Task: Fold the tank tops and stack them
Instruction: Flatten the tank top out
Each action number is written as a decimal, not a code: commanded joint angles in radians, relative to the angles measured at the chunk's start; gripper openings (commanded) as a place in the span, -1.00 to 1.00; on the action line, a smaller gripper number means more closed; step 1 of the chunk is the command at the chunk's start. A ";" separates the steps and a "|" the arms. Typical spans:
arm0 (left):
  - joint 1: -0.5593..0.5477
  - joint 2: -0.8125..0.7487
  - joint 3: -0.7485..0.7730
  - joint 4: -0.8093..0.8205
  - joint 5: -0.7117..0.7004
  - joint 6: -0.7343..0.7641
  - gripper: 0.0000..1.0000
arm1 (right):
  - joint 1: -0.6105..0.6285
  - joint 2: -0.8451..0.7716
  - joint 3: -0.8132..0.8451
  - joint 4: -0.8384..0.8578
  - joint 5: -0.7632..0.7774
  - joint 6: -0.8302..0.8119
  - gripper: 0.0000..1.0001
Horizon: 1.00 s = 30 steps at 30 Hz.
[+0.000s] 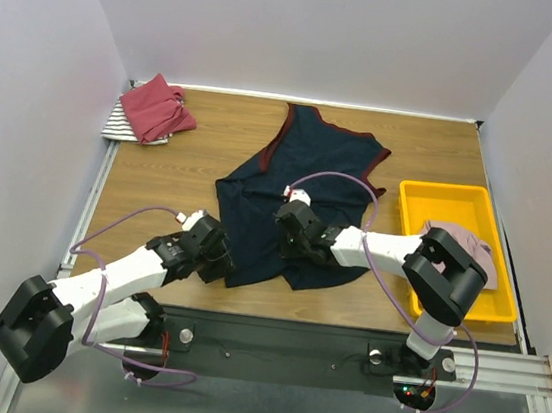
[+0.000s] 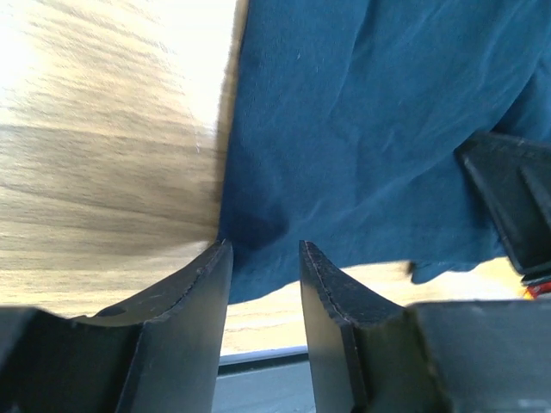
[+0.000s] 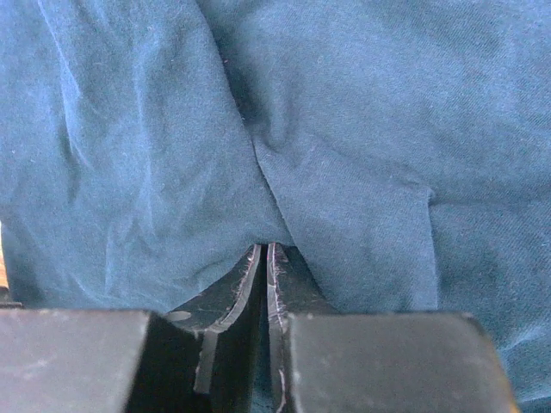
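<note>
The wooden table (image 1: 191, 161) carried the navy tank top (image 1: 312, 161) at its middle, a striped top (image 1: 118, 128) under a red one (image 1: 155, 109) far left, and a yellow tray (image 1: 450, 200) right

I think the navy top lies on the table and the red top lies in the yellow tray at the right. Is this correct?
Not quite. The navy top lies on the table, but the tray holds the pink top; the red top lies in the far left corner. The top external view shows this.
</note>
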State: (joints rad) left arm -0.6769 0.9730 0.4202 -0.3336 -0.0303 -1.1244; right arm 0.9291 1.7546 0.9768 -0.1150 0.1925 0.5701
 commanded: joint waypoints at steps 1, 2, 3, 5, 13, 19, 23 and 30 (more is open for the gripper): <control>-0.021 0.003 0.009 -0.024 -0.013 -0.015 -0.08 | -0.026 0.006 -0.039 -0.017 0.045 -0.003 -0.77; -0.023 0.004 0.009 -0.027 -0.013 -0.015 -0.08 | -0.029 0.006 -0.043 -0.015 0.045 -0.001 -0.78; -0.023 0.016 0.012 -0.028 -0.014 -0.014 -0.08 | -0.033 0.006 -0.046 -0.012 0.048 0.002 -0.78; -0.023 0.033 0.015 -0.027 -0.011 -0.011 -0.10 | -0.038 0.002 -0.053 -0.009 0.050 0.005 -0.80; -0.035 0.076 0.028 -0.018 -0.002 0.006 -0.29 | -0.058 -0.010 -0.079 0.005 0.047 0.010 -0.81; -0.067 0.121 0.032 0.018 0.024 0.017 -0.11 | -0.059 -0.026 -0.079 0.009 0.039 0.013 -0.81; -0.082 0.135 0.029 0.034 0.026 0.023 -0.02 | -0.059 -0.024 -0.073 0.008 0.033 0.013 -0.81; -0.076 0.162 0.022 0.077 0.004 0.040 -0.96 | -0.059 -0.052 -0.053 0.008 0.009 0.019 -0.80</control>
State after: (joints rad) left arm -0.7532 1.1202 0.4431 -0.2581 -0.0002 -1.1107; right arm 0.8822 1.7344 0.9314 -0.0532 0.1905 0.5850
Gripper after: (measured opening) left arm 0.174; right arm 0.095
